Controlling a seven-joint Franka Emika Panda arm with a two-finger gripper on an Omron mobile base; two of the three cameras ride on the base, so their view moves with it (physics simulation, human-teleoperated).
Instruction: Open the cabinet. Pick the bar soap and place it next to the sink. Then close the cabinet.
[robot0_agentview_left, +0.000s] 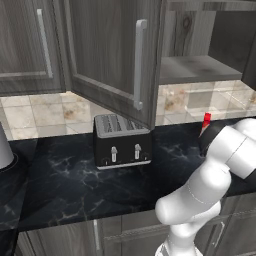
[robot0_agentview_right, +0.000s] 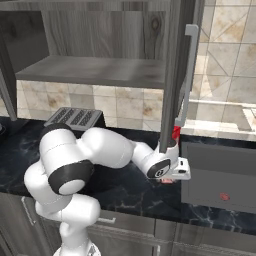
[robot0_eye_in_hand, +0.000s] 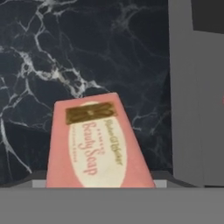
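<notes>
The bar soap (robot0_eye_in_hand: 96, 144), a pink block with a cream "Beauty Soap" label, sits close in front of the hand camera and tapers away from it over black marbled counter. My gripper (robot0_agentview_right: 168, 179) is low over the counter, just left of the sink (robot0_agentview_right: 220, 172), and appears shut on the soap; its fingertips are hidden. The sink's grey rim (robot0_eye_in_hand: 186, 87) runs down the right of the hand view. Both doors of the cabinet (robot0_agentview_left: 110, 50) stand open, baring its pale shelf (robot0_agentview_right: 90, 70).
A black toaster (robot0_agentview_left: 121, 141) stands on the counter under the open left door. A slim red-and-white bottle (robot0_agentview_right: 176, 133) stands just behind my hand, beside the edge-on right door (robot0_agentview_right: 172, 75). My arm's elbow (robot0_agentview_left: 227, 145) hangs over the counter's front edge.
</notes>
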